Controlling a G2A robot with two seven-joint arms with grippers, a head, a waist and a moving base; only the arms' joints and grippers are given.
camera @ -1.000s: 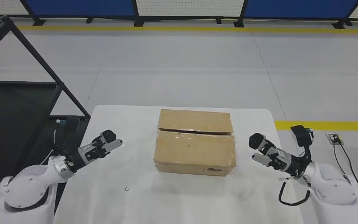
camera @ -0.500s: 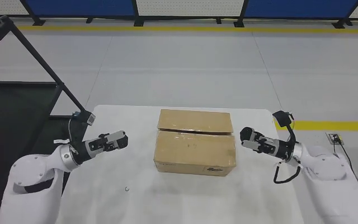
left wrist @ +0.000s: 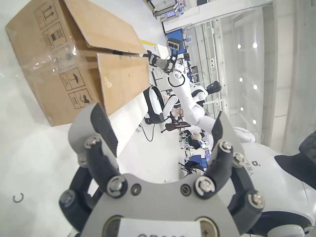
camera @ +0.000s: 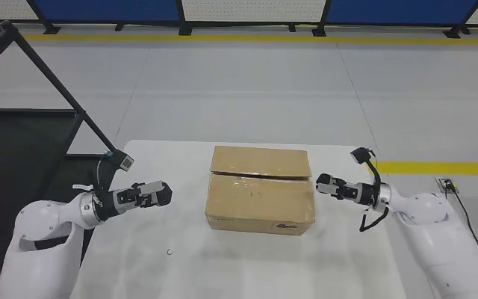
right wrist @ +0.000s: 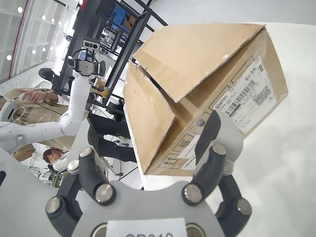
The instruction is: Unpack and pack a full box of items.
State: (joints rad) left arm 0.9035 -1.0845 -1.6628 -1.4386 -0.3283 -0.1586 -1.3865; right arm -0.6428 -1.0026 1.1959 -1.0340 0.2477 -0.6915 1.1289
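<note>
Top view: a brown cardboard box (camera: 260, 196) sits in the middle of the white table (camera: 246, 261), its two top flaps folded down but slightly ajar. The left gripper (camera: 159, 194) hovers off one end and the right gripper (camera: 322, 183) just beside the other. Both have their fingers spread wide and hold nothing. A small ring (camera: 170, 251) lies near the left arm.

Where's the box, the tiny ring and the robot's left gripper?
cardboard box (camera: 260, 200): top view, on its nearer top flap.
small ring (camera: 170, 251): top view, on its thin band.
left gripper (left wrist: 160, 110): left wrist view, midway between its fingertips.
</note>
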